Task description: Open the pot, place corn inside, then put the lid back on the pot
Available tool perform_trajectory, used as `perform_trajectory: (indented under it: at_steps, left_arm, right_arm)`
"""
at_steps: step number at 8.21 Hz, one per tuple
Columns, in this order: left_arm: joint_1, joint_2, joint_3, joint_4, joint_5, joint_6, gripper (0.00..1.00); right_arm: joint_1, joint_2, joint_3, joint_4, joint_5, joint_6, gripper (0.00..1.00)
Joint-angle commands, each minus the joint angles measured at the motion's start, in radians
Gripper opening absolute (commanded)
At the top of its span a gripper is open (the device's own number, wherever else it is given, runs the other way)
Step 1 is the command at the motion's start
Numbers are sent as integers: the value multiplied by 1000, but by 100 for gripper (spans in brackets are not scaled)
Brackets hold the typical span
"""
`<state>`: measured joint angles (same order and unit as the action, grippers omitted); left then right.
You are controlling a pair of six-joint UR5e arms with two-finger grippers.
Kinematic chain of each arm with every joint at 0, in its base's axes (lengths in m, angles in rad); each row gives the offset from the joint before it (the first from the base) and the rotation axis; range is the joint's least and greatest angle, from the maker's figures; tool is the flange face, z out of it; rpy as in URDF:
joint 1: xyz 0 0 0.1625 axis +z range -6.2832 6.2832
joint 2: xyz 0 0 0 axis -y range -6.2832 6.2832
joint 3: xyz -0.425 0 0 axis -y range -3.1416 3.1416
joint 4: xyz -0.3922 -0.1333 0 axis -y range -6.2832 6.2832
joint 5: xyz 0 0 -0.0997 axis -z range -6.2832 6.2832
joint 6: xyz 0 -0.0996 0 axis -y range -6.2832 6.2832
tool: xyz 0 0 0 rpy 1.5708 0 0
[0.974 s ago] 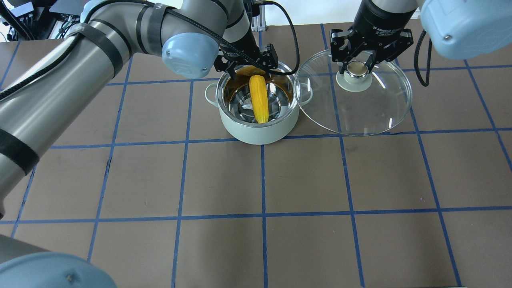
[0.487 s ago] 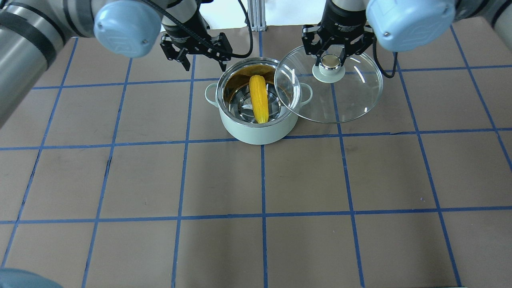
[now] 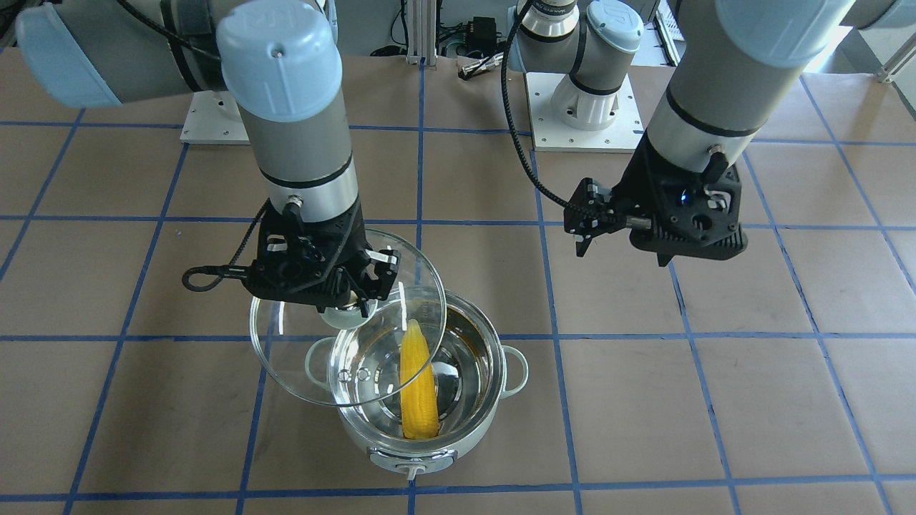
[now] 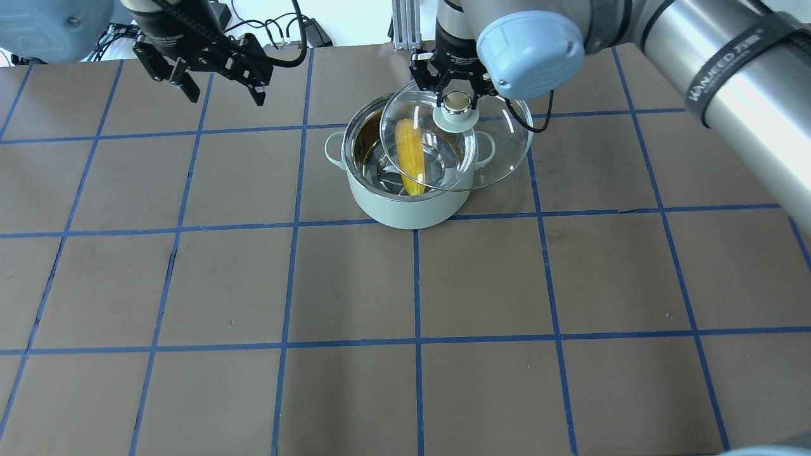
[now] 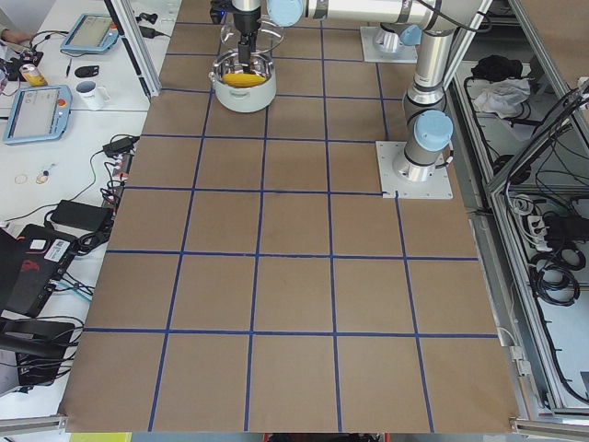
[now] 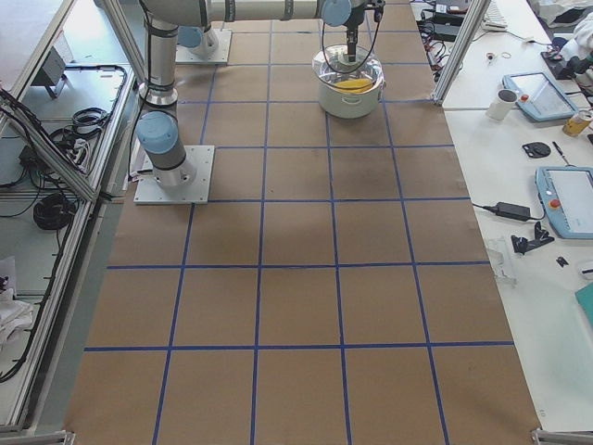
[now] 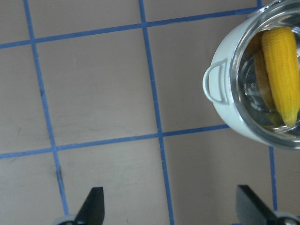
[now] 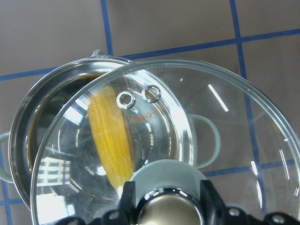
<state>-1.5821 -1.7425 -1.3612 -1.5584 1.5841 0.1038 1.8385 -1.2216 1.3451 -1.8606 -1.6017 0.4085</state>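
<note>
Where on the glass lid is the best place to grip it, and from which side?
The round knob at the centre of the lid, from straight above: it stands up from the glass, and the right claw grips it so.

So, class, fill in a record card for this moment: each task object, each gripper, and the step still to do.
pot: on the table, open, steel interior showing
corn: lying inside the pot
lid: in the air, overlapping part of the pot's opening, offset to the robot's right, not seated
right gripper: shut on the lid
left gripper: open, empty, off to the pot's left side
step left: seat the lid on the pot
</note>
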Motion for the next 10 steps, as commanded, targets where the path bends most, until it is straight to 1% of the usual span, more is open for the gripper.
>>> perform_trajectory:
  at_steps: [1,2,4,6,8,10]
  left_arm:
    - [11,104,1,-115,65,2,100]
    - [11,127,-1,-146,66,2,100]
    - [11,120,1,-150,66,-13,100]
    - [13,100,2,-135,62,-12,100]
    - [13,89,-1,-88,45,-36,100]
    - [13,84,-31,-80,20,-70,100]
  right_arm:
    - [48,100,-58,-60,-3,84,0]
    - [54,109,-60,-66,-3,92,0]
    - [79,129,-58,-78,-3,146,0]
    - [84,136,-52,-83,-4,151,0]
    - [85,143,-49,-114,-3,153,0]
    - [85,146,-44,-121,-3,150,0]
